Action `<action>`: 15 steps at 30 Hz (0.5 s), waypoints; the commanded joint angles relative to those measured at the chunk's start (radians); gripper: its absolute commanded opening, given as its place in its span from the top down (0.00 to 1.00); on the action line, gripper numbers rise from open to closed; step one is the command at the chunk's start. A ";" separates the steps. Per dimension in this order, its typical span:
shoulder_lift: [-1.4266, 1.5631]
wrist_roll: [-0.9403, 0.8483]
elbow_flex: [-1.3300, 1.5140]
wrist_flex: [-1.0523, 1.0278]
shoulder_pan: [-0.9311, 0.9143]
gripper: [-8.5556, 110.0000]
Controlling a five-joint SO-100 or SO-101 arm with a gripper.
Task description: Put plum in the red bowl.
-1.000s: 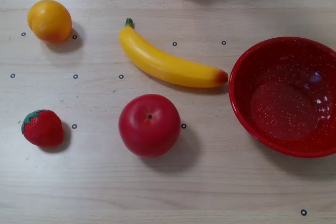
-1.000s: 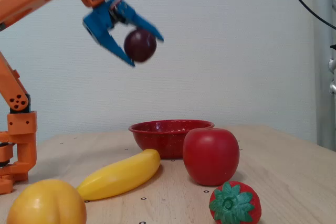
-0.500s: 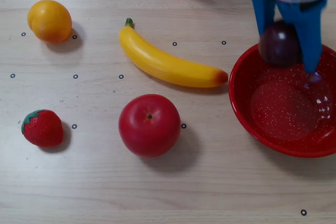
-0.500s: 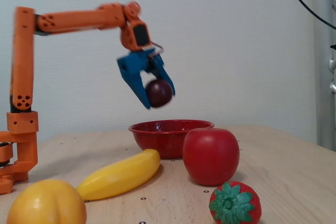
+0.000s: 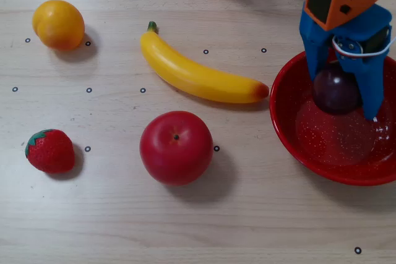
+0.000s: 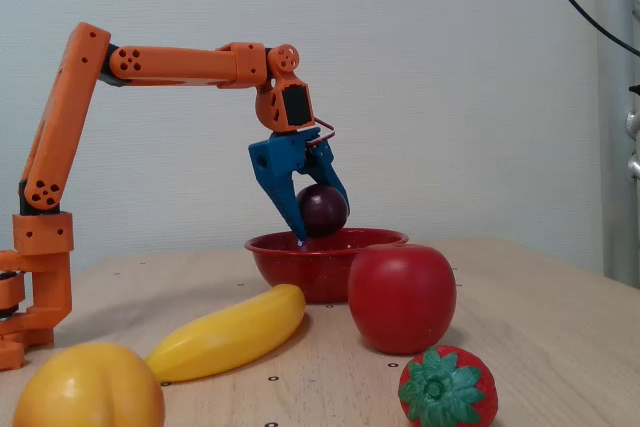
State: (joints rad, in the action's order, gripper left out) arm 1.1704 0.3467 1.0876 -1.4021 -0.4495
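Where the overhead view looks down, we log the blue gripper point(image 5: 346, 100) closed around the plum point(image 5: 334, 91) over the red bowl point(image 5: 291, 129), whose right rim is cropped. From the fixed view we log the orange arm point(image 6: 180, 64) reaching sideways, wrist bent down, plum point(image 6: 324, 209) held just above the bowl point(image 6: 300, 257); an apple point(image 6: 402, 297) hides the bowl's right side.

in the overhead view the red bowl point(image 5: 291, 129) ran off the right edge, and the blue gripper point(image 5: 344, 100) covered part of its rim and the sides of the plum point(image 5: 336, 89); the arm was cut by the top edge; in the fixed view the apple point(image 6: 402, 297) hid part of the bowl's front, the orange fruit point(image 6: 88, 387) was cropped at the bottom, and the strawberry point(image 6: 447, 387) was too
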 commanded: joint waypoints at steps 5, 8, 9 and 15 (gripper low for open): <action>0.052 0.029 -0.020 0.040 -0.002 0.51; 0.061 0.029 -0.015 0.037 -0.002 0.49; 0.067 0.028 -0.015 0.037 -0.002 0.50; 0.144 -0.011 -0.048 0.025 0.014 0.61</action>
State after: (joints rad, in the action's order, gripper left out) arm 1.1735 0.3620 1.1014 -1.3867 -0.4495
